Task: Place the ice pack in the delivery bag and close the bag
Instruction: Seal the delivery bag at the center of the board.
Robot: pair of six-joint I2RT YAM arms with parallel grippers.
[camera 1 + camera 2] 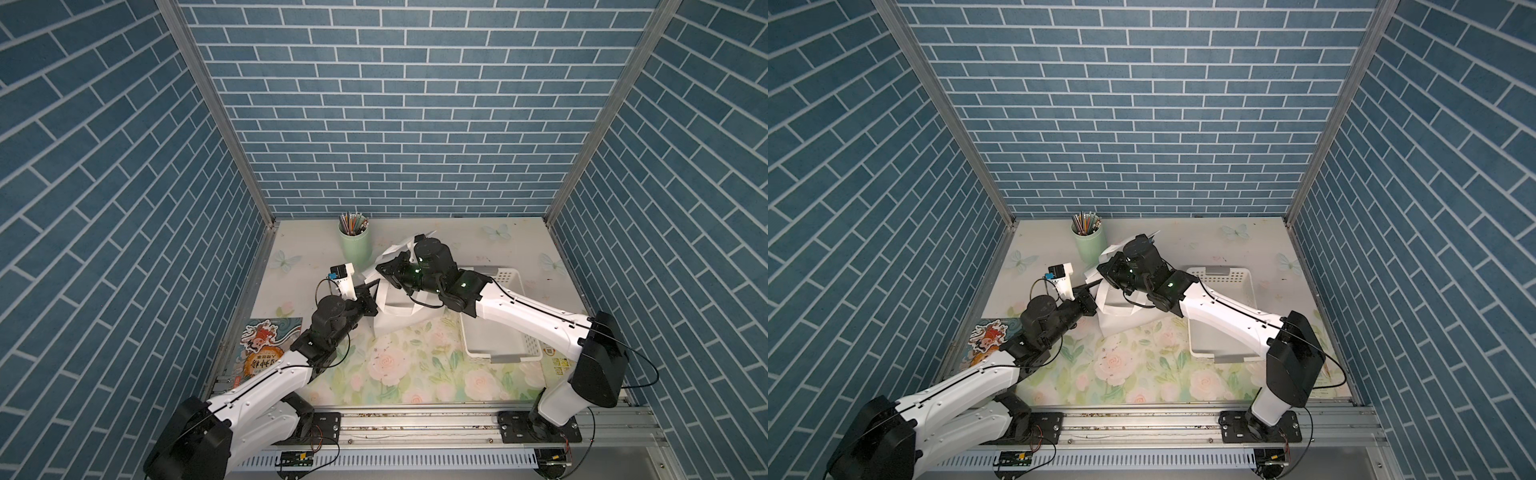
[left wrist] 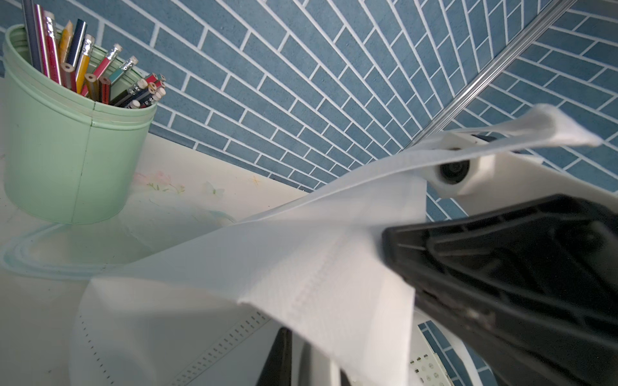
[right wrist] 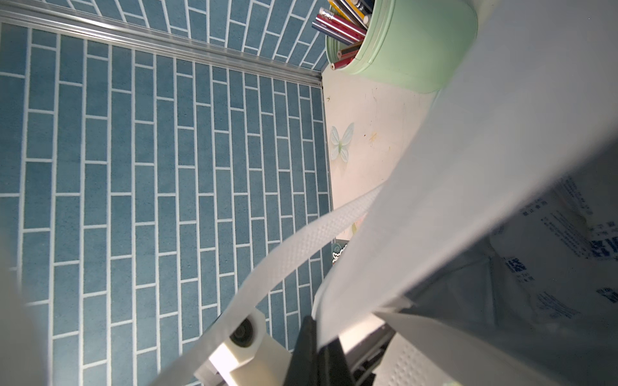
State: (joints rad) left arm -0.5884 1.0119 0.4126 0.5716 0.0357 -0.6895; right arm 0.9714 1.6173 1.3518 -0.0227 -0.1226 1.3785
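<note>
both arms are at the bag (image 1: 399, 322). the left fingers (image 3: 311, 347) look pinched on its near rim, and the right fingers (image 2: 418, 254) are pressed together, seemingly on the far rim, holding the mouth up off the tabletop (image 1: 478, 245). the pack (image 3: 575, 240) shows past the bag wall against grey lining, so it is probably inside. thin cloth could slip from either pinch and the mouth would fold shut. an uneven pull could tip the limp bag and spill the pack. the strap (image 3: 284, 254) crosses the left wrist camera and may snag. the cup (image 1: 354, 245) stands near.
</note>
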